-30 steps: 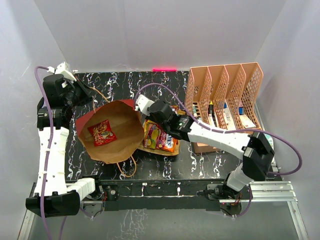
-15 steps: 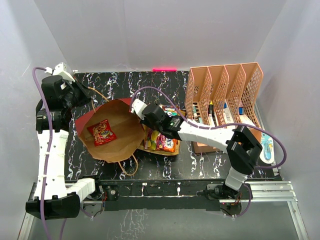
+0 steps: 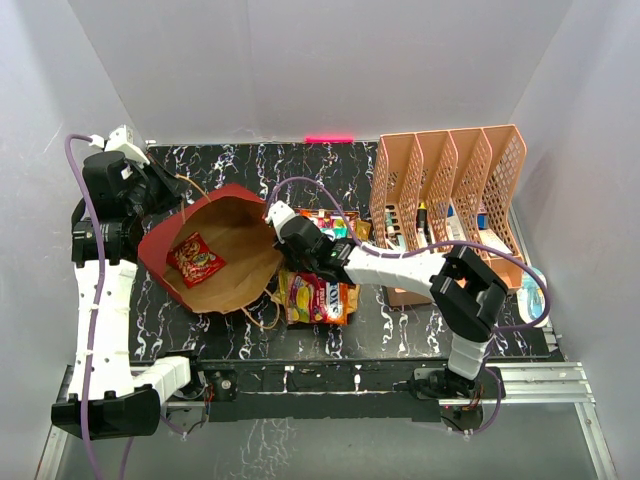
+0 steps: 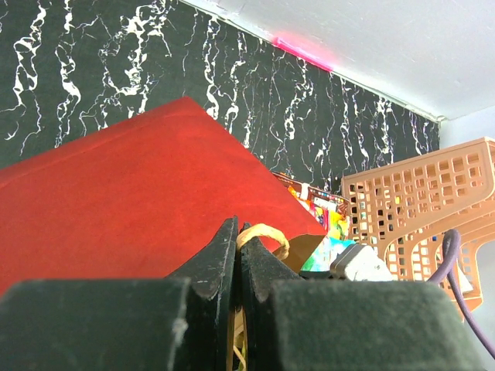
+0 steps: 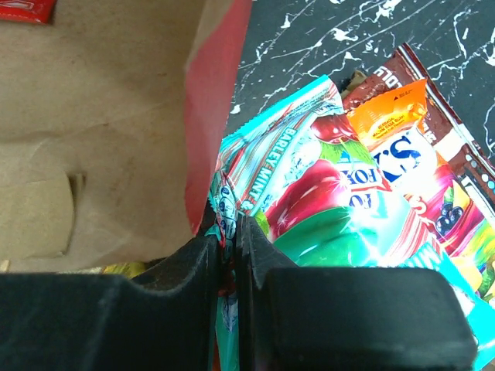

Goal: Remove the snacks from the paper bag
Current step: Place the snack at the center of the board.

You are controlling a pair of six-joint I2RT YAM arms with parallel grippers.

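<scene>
On the near part of the table point(image 3: 400, 325): we see a small heap of snacks point(image 3: 315, 298) on the black marbled top, just to the right of the paper bag.
Paper bag point(image 3: 215, 280): it is tilted with its mouth wide open to the camera above; the inside is brown and the outside is red.
Red packet point(image 3: 193, 258): it lies inside the bag on the brown wall, apart from both grippers.
Right gripper point(image 5: 224, 232): it is at the right rim of the bag, on the outer side. Its jaws are pressed almost together, and in the wrist view we see the edge of the teal packet pinched between them.
Teal packet point(image 5: 309, 193): it is outside the bag and right beside the red rim; we cannot tell if the two touch. It lies over other packets.
Orange packet point(image 5: 387, 131): it is just behind the teal one, partly under it.
Dark maroon packet point(image 5: 445, 97): it is under the orange one, and its far edge lies on the table.
Left gripper point(image 4: 238, 232): it is over the far left corner of the bag. The jaws leave only a thin slit, and the brown cord handle point(image 4: 263, 234) passes between them.
Pink mesh organiser point(image 3: 450, 180): it stands upright at the far right of the table, well apart from the bag. There are slim items in its compartments, but we cannot tell what they are.
</scene>
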